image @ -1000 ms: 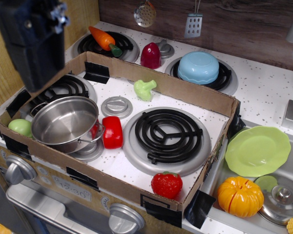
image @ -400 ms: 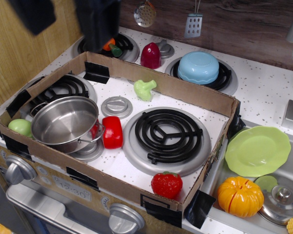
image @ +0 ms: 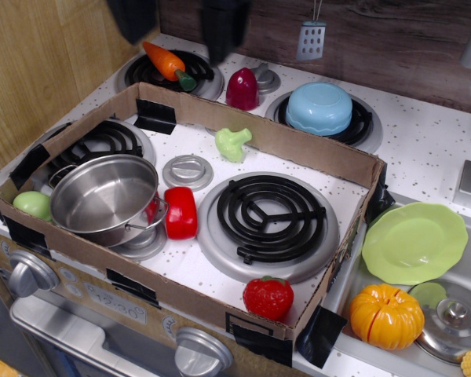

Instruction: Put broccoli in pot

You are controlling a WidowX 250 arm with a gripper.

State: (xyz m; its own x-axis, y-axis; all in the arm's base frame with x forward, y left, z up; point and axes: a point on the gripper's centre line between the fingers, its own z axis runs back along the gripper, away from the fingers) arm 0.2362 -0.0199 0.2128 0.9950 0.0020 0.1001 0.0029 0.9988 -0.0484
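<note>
Broccoli (image: 232,144) lying untouched on the white speckled desk (image: 424,149) inside the cardboard frame (image: 298,149), close to the back wall, just beyond the small grey burner cap (image: 188,172) and well apart from the pot (image: 106,198). Pot sitting empty at the front left, beside the red pepper (image: 180,213) and the round green ball (image: 32,205). End effector (image: 224,27) now swung across from the far left to the top centre within the past second, blurred and cropped by the upper edge, hanging above the back of the stove near the carrot (image: 168,64). Impossible to tell whether open or closed, though seemingly carrying nothing. Meaning for the task: approach under way, nothing grasped yet. Still needed: a descent forward and down onto the floret, clearing the cardboard wall, then a carry leftward to the pot
</note>
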